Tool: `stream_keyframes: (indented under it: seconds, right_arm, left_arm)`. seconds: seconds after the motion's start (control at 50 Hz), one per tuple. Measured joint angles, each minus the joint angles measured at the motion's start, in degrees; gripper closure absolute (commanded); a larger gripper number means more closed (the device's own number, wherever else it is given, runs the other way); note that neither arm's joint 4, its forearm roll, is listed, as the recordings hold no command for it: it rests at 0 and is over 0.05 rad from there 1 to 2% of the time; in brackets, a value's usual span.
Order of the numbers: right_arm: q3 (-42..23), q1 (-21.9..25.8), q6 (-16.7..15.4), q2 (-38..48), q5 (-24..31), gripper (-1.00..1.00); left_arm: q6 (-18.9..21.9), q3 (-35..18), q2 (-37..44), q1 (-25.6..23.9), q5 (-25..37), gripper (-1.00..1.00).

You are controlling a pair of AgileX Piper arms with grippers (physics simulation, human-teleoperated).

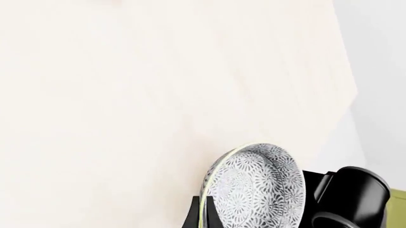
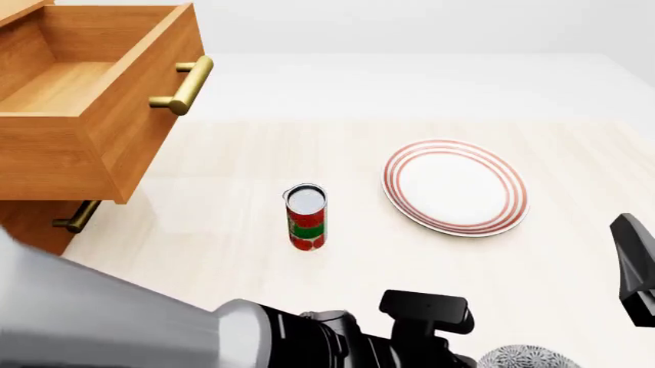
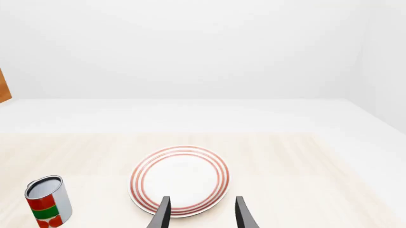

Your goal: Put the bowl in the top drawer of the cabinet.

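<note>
Nearest, the left claw pinches the bowl by its rim, tilted on edge above the worktop; the right claw hangs spread and empty. Farther on, the can stands between bowl and cabinet, so a low swing could topple it. The top drawer is pulled out, and its front could catch the tilted bowl.

— What lies ahead of the right hand?
— A white plate with red rings, flat on the pale tabletop, its near edge showing between the two dark fingertips (held apart, nothing between them).
— Anything else?
— A red-and-green can upright, well apart from the plate; a sliver of brown wood at the frame's edge.
</note>
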Motion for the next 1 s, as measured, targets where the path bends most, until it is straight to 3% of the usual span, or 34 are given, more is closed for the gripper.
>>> stream_keyframes:
  seconds: [1.0]
  right_arm:
    - [0.0, 0.0, 0.0, 0.0, 0.0, -1.0]
  left_arm:
    - [4.34, 0.09, -7.05, 7.32, 5.09, 1.0]
